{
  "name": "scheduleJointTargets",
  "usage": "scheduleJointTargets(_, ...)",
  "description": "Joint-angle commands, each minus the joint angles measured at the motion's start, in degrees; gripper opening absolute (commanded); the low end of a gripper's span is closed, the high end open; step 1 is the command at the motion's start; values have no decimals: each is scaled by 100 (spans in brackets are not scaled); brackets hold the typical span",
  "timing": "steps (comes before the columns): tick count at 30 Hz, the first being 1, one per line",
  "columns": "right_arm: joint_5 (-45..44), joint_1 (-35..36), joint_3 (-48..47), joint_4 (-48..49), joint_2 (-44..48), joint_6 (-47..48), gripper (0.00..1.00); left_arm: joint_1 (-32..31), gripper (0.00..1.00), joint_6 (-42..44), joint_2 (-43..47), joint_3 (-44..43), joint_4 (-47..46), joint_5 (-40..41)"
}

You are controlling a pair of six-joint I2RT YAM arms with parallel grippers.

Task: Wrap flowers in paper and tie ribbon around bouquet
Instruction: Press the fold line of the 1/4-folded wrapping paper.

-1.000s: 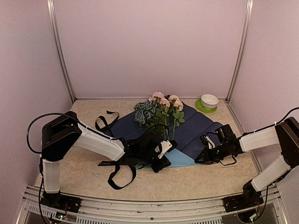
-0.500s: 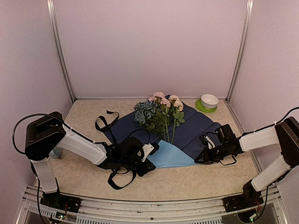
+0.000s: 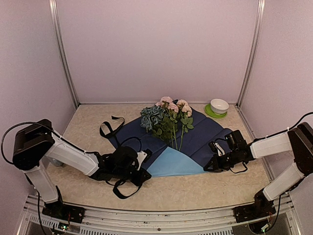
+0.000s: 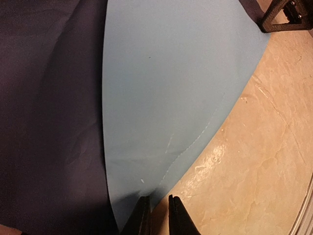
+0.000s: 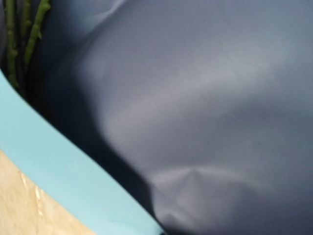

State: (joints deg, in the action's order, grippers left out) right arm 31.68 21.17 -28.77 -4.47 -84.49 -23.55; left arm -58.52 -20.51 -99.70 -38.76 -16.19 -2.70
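- While the left gripper's [image 4: 156,218] fingers sit nearly together at the blue corner of the paper [image 3: 205,134], you cannot tell whether they pinch it. A loose hold could let that corner slip.
- The right gripper [image 3: 213,161], pressed together, rests at the paper's right edge. Tugging could shift the flowers [image 3: 166,117] lying mid-sheet.
- Count: 1 paper, 1 flower bunch, 1 ribbon [image 3: 101,129] left of the paper, 1 bowl [image 3: 219,105], 1 saucer [image 3: 211,113].

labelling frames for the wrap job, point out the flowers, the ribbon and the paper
the flowers [image 3: 170,124], top view, on the green leaves below the blooms
the ribbon [image 3: 101,128], top view, on the loop left of the paper
the paper [image 3: 173,164], top view, on the folded-over light blue flap
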Motion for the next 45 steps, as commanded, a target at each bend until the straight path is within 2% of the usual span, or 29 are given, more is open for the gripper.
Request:
scheduleJointTargets(1, -612, -25, 108, -555, -214, 87, 0, 196, 15, -498, 64, 513, 1236, 370)
scheduleJointTargets(11, -615, -25, 61, -598, -219, 131, 0, 278, 15, -601, 984, 702, 1442, 687)
scheduleJointTargets(15, -555, -25, 47, -558, -276, 123, 0, -50, 16, -140, 1446, 116, 1837, 1321)
scheduleJointTargets(17, -557, -25, 41, -554, -272, 110, 0, -201, 18, 226, 1408, -386, 2033, 1460)
scheduleJointTargets(20, -575, -25, -1, -536, -279, 67, 0, -221, 20, 540, 959, -1048, 1705, 1214)
scheduleJointTargets(24, -706, -9, -87, -637, -275, 44, 0, -296, 25, 880, -386, -2296, 1485, 665)
scheduleJointTargets(30, -1028, 102, -275, -866, -117, -22, 0, -369, 29, 1331, -2108, -4202, 1593, 481)
scheduleJointTargets(38, -1797, 489, -753, -1481, 338, -170, 0, -277, 30, 1327, -2801, -4467, 1573, 402)
scheduleJointTargets(40, -2149, 585, -892, -1759, 504, -195, 7, -282, 30, 1274, -2901, -4420, 1514, 261)
scheduleJointTargets(45, -3208, 787, -1119, -2465, 1072, -317, 40, -283, 30, 1184, -3027, -4359, 1400, 79)
